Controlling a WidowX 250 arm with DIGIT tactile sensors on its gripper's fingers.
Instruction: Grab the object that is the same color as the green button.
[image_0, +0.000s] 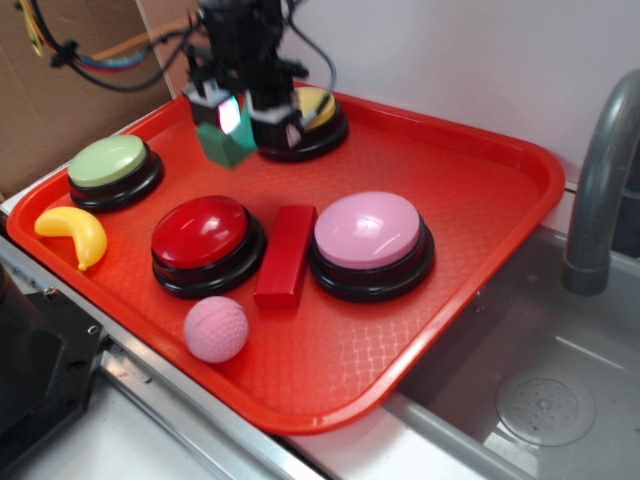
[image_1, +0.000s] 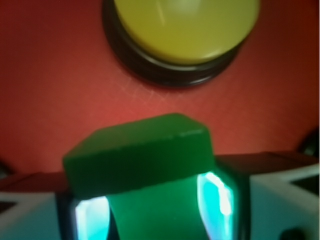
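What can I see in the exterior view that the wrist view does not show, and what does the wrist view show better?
Only the exterior view shows the whole red tray, the green button, the red button, the pink button, the red block, the pink ball, the banana and the grey faucet.

Only the wrist view shows, close up, the fingers pressed against both sides of the green block.

Both show the tool holding the green block above the tray, beside the yellow button.
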